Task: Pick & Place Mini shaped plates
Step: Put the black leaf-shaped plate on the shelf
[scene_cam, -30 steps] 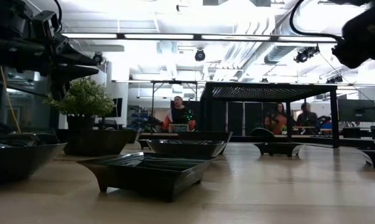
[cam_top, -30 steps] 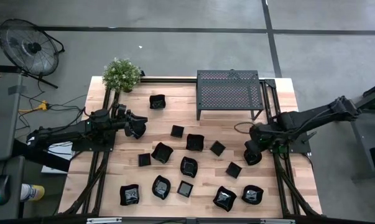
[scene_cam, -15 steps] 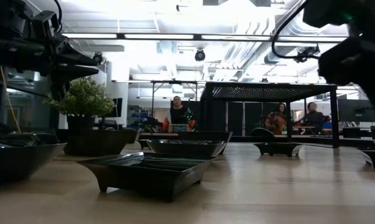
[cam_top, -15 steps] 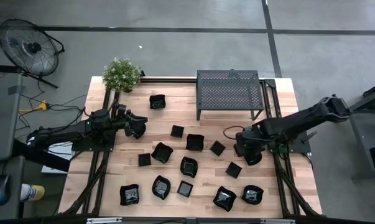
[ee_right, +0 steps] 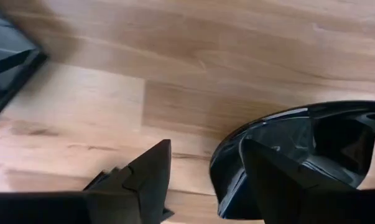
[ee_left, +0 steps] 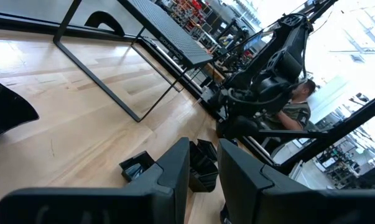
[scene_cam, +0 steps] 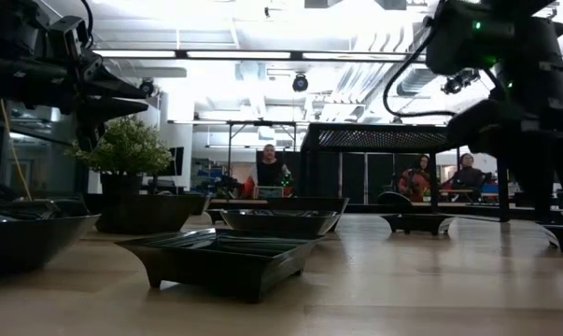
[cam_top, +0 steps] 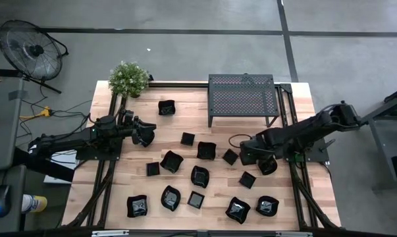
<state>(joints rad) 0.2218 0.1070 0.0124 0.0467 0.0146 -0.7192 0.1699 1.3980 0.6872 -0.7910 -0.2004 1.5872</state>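
Several mini shaped plates, small glossy black dishes, lie scattered on the wooden table (cam_top: 185, 118), each flat on its base. My right gripper (cam_top: 249, 156) points down, open, over the table's right middle. It hangs between a square plate (cam_top: 230, 157) and a rounded plate (cam_top: 268, 166). In the right wrist view my right gripper (ee_right: 206, 171) has one finger (ee_right: 271, 183) in front of the rounded plate's (ee_right: 305, 149) rim and the other over bare wood. My left gripper (cam_top: 145, 135) waits level at the table's left, narrowly open (ee_left: 203, 171), with nothing between its fingers.
A black perforated metal rack (cam_top: 242, 97) stands at the far side of the table, right of the middle, and a potted plant (cam_top: 128, 79) at the far left corner. Bare wood lies between the rack and the plates. People sit in the room beyond (scene_cam: 267, 168).
My right gripper has moved down and toward the table's left, from above the rounded plate to between the square and the rounded plate. In the low view it has sunk from the upper corner well into the picture. The plates lie as before.
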